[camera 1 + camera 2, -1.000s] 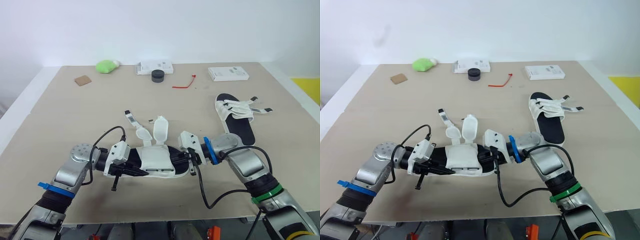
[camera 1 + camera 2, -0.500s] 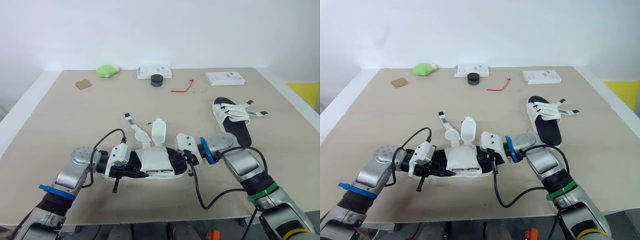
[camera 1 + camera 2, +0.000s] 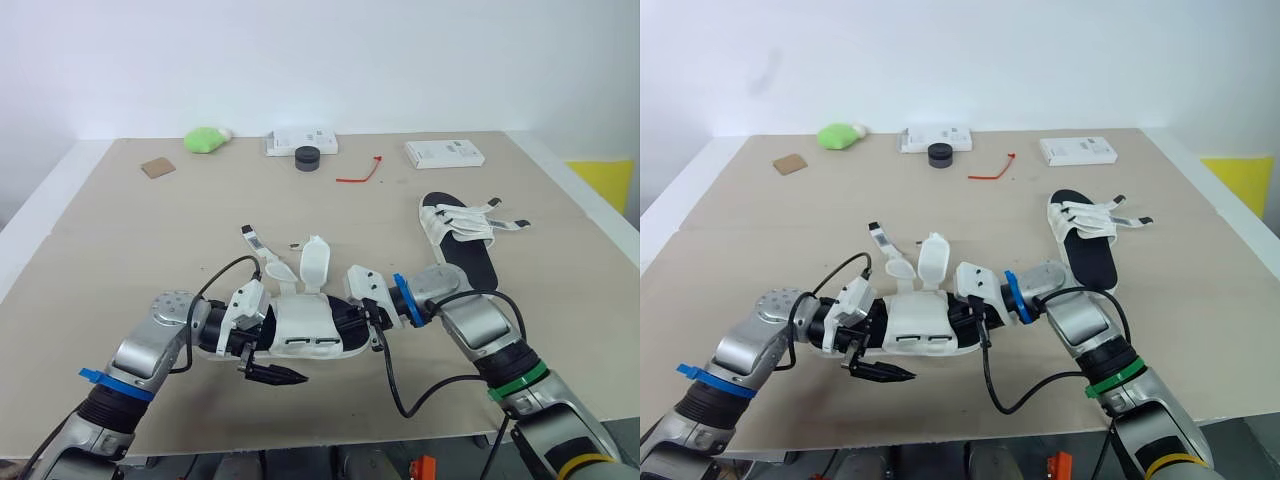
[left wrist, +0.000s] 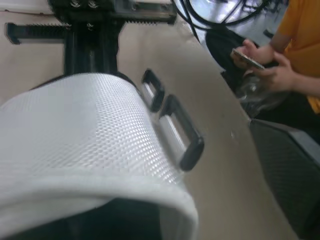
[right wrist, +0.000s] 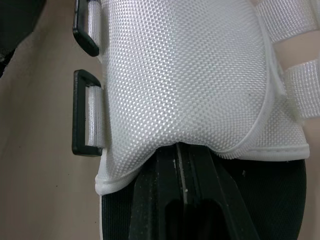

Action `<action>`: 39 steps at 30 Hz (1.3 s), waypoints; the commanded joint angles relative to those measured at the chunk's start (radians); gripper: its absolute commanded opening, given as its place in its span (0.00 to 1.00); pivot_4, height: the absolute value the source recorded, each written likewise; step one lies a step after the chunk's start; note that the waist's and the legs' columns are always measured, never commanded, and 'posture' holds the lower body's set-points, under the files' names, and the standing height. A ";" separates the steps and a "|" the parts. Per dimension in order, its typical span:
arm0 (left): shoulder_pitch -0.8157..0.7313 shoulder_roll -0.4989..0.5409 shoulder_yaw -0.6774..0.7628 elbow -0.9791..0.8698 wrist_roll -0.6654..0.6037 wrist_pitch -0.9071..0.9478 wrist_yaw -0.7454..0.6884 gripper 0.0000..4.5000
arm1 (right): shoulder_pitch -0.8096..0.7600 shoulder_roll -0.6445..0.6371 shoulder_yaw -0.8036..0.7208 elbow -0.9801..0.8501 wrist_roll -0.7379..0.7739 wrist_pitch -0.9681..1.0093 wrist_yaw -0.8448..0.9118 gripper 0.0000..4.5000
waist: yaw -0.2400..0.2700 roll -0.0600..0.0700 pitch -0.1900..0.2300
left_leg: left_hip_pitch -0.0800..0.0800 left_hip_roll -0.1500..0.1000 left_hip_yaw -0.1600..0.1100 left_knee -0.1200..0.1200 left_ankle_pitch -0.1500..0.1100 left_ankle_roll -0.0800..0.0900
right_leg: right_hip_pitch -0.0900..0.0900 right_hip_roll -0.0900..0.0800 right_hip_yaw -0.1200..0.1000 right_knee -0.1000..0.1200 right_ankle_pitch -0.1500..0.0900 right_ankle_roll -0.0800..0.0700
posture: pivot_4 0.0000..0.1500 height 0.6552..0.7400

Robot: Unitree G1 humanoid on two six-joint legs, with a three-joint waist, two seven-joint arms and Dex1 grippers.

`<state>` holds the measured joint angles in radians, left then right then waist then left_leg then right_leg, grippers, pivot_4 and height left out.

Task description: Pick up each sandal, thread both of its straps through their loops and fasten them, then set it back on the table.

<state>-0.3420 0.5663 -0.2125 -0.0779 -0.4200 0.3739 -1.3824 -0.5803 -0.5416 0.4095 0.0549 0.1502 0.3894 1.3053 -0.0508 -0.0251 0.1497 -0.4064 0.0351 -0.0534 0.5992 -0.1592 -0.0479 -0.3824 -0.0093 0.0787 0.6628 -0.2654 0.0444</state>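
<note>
Tan table under a white wall. Nearest the robot, the two arms meet over one sandal, which lies lengthwise between them at the front of the table. The right end effector is closed on the sandal, its black tips pressed together at the puckered hem of the white mesh upper, over the black footbed. The left end effector sits at the sandal's other end, on its near side – it is spread open. Two black loops stick out from the upper's edge with short white tabs through them. The white straps stand up loose on the sandal's far side.

Farther back and to the right, well apart, the second sandal lies flat on the table, sole down, its white straps splayed out to the right.

Along the far edge – from left to right – are a brown card, a green lump, a white box with a black round cap just in front of it, a red tie and another white box.

Past the table's edge, the left wrist view catches a person in an orange top holding a phone.
</note>
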 commanded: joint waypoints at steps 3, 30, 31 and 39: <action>-0.005 0.155 0.136 -0.135 -0.158 0.212 -0.002 1.00 | 0.037 0.000 0.087 0.073 -0.066 0.021 0.002 0.00 | 0.000 -0.002 0.003 | 0.000 0.004 -0.001 0.000 0.000 0.000 | -0.002 0.004 0.000 0.000 0.000 -0.001 | 1.00 1.00; -0.331 0.082 0.274 0.492 -0.260 0.831 0.368 1.00 | 0.044 0.004 0.146 0.078 -0.109 0.022 0.007 0.00 | -0.012 -0.005 0.003 | 0.002 0.017 -0.004 -0.001 -0.011 -0.011 | -0.004 0.021 -0.003 0.006 -0.007 -0.011 | 1.00 1.00; -0.347 0.078 0.284 0.528 -0.250 0.826 0.382 1.00 | 0.045 0.000 0.150 0.076 -0.108 0.021 0.012 0.00 | -0.012 -0.005 0.003 | 0.002 0.017 -0.004 -0.001 -0.011 -0.011 | -0.003 0.021 -0.003 0.006 -0.007 -0.011 | 1.00 1.00; -0.468 -0.022 0.427 0.776 -0.240 0.794 0.546 1.00 | 0.040 0.016 0.151 0.083 -0.106 0.015 -0.002 0.00 | -0.012 -0.005 0.002 | 0.006 0.016 -0.004 0.001 -0.011 -0.011 | 0.000 0.019 -0.003 0.005 -0.008 -0.013 | 1.00 1.00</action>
<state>-0.7902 0.5498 0.1799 0.6691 -0.6618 1.1756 -0.8727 -0.5954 -0.5139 0.4483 0.0526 0.1382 0.3681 1.3064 -0.0628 -0.0301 0.1519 -0.4004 0.0512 -0.0578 0.5997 -0.1706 -0.0591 -0.3809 0.0103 0.0756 0.6675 -0.2730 0.0322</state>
